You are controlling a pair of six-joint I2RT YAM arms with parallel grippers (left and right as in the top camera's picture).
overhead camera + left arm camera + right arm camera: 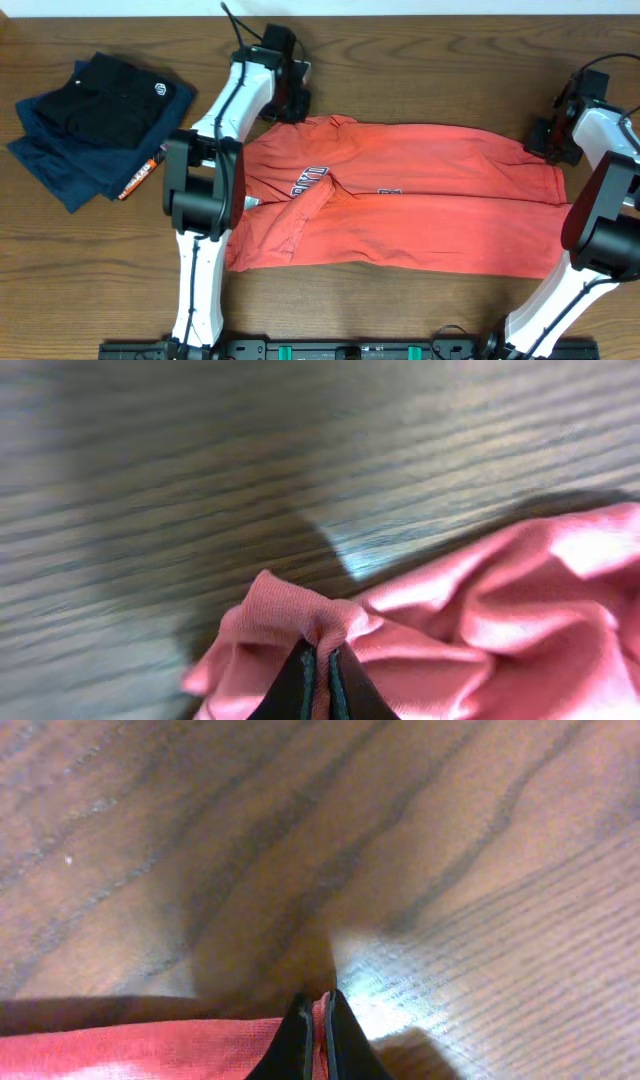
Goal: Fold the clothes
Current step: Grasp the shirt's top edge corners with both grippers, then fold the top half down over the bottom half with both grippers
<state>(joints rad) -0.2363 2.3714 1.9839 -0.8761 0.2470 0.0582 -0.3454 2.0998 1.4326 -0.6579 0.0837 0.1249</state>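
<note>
Fold covering part of lettering (310, 181) on T-shirt (430, 190), rest too small for reading. Left arm (205, 190) hiding T-shirt's left edge. Bottom edges cutting off left hand (318, 652) and right hand (317, 1005), both pinching cloth. Desk (150, 480) blurring in left wrist view.

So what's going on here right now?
Both arms are working on the coral-red T-shirt, which lies spread sideways across the wooden table. The left hand is shut on a bunched bit of the shirt's far edge at the lettering end. The right hand pinches the far edge at the other end. A pile of folded navy and black garments sits off to the left.
</note>
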